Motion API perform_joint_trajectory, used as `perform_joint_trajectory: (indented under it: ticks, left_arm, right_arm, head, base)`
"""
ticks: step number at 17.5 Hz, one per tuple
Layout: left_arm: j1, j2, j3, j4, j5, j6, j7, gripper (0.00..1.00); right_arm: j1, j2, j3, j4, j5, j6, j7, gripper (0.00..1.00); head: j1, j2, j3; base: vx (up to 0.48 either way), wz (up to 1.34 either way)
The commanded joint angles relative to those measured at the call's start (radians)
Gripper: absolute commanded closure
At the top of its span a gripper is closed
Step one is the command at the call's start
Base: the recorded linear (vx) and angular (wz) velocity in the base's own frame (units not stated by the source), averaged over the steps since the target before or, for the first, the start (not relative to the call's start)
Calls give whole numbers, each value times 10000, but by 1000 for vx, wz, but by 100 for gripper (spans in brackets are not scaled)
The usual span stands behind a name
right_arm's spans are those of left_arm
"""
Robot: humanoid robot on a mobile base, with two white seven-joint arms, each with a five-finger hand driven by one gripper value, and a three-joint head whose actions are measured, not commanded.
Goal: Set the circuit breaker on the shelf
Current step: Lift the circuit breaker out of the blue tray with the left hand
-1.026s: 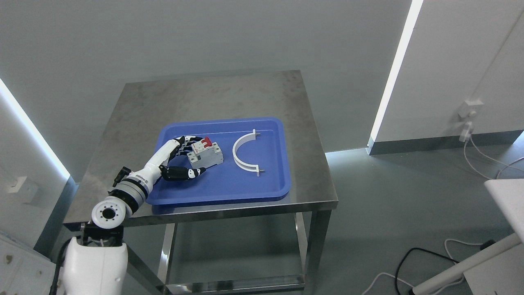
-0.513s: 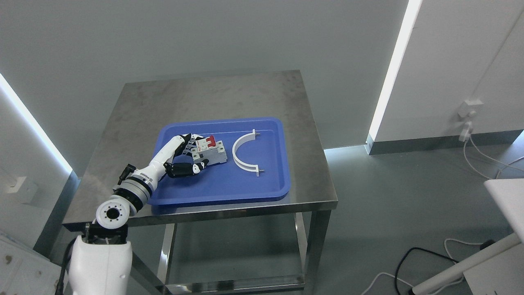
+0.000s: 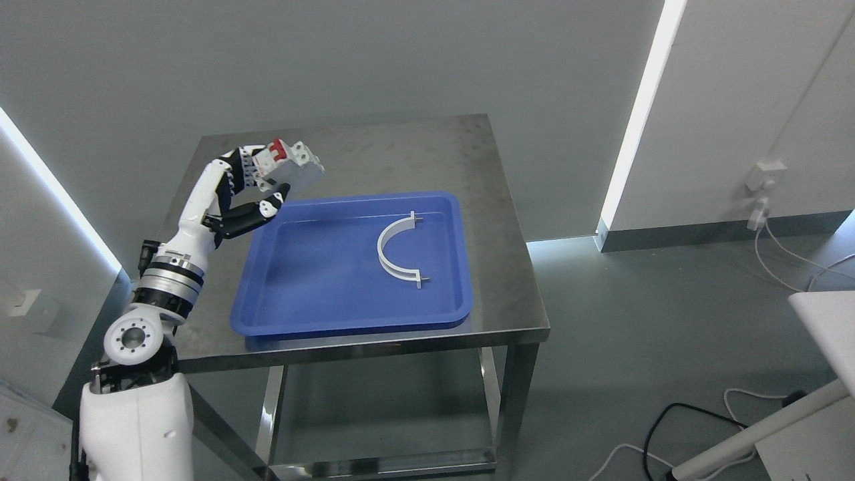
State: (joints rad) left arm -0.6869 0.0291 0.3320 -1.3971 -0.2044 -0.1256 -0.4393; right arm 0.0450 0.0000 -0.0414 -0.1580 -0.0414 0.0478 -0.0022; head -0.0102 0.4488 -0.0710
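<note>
Grey circuit breaker (image 3: 291, 166), red switch, gripped by left hand (image 3: 248, 185), tilted

High head view, angled down, table (image 3: 374, 150) mid-distance

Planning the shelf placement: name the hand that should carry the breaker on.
Left. The left hand has its fingers closed on the circuit breaker, raised above the blue tray. No right arm shows.
</note>
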Motion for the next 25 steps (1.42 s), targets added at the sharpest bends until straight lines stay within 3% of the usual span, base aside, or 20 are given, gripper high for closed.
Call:
perform_joint_trajectory:
  ticks: [1, 5, 11, 25]
  left_arm:
    - [593, -117, 1590, -1351, 1338, -1747, 328, 90]
    - [1237, -117, 1160, -1966, 2226, -2211, 312, 90]
    - [2541, -117, 287, -2595, 2320, -2824, 282, 89]
    - [2941, -117, -99, -3041, 2320, -3177, 297, 89]
  right_arm:
    - [-5, -175, 0, 0, 0, -3, -8, 0]
    - [-5, -175, 0, 0, 0, -3, -8, 0]
    - [-5, -175, 0, 0, 0, -3, -8, 0]
    - [10, -175, 0, 0, 0, -3, -8, 0]
  head:
    - [0, 0, 0]
    - [0, 0, 0]
    - [0, 0, 0]
    - [0, 0, 0]
  base:
    - [0, 0]
    - [0, 0]
    - [14, 3]
    - [-75, 18]
